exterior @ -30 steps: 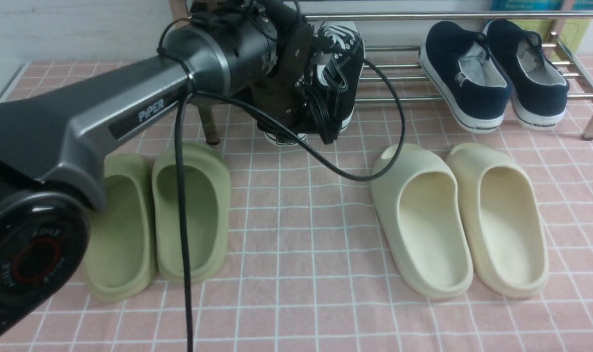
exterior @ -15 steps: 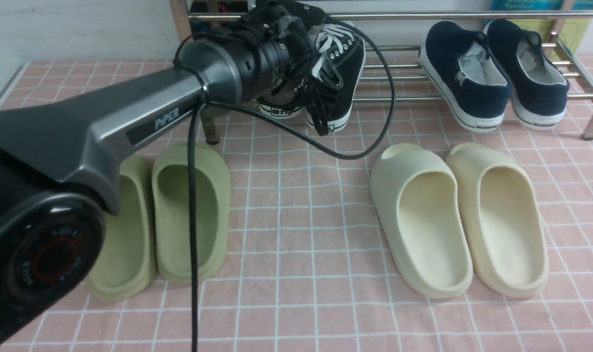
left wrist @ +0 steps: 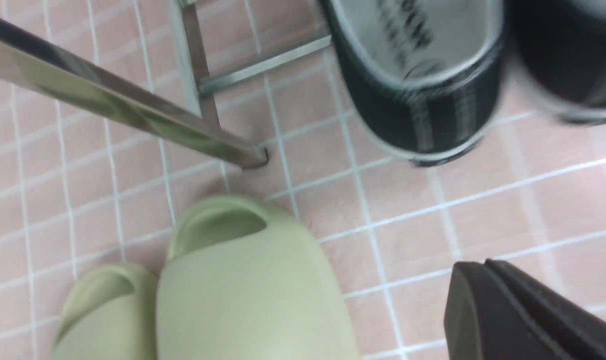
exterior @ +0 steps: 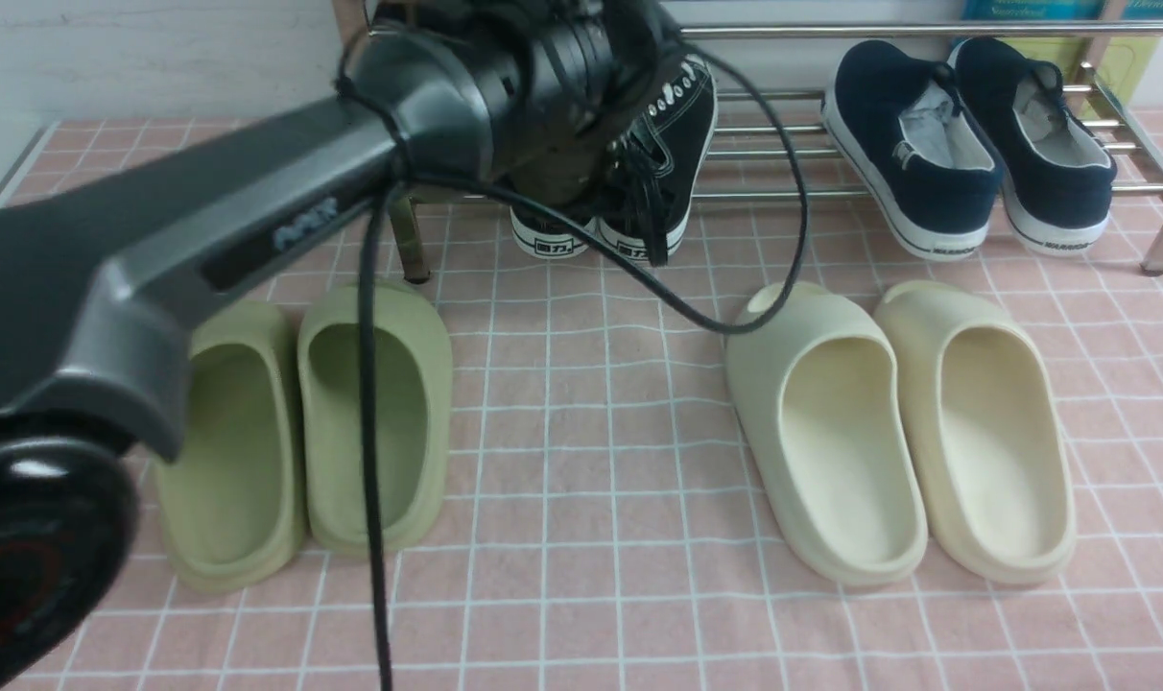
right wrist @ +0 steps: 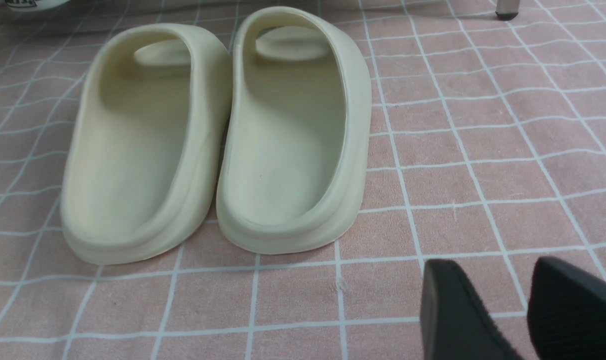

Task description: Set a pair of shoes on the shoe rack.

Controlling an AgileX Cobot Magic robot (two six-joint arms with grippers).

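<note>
Because the black sneakers (exterior: 682, 144) at twelve o'clock are already on the rack, draw the left arm away; left end effector (left wrist: 475, 272) closed, right end effector (right wrist: 490, 280) open.

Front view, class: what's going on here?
The left arm reaches to the low chrome shoe rack, where the two black canvas sneakers lie tilted, heels overhanging its front. The left gripper is shut, apart from them. The right gripper hangs open by the cream foam slides.
</note>
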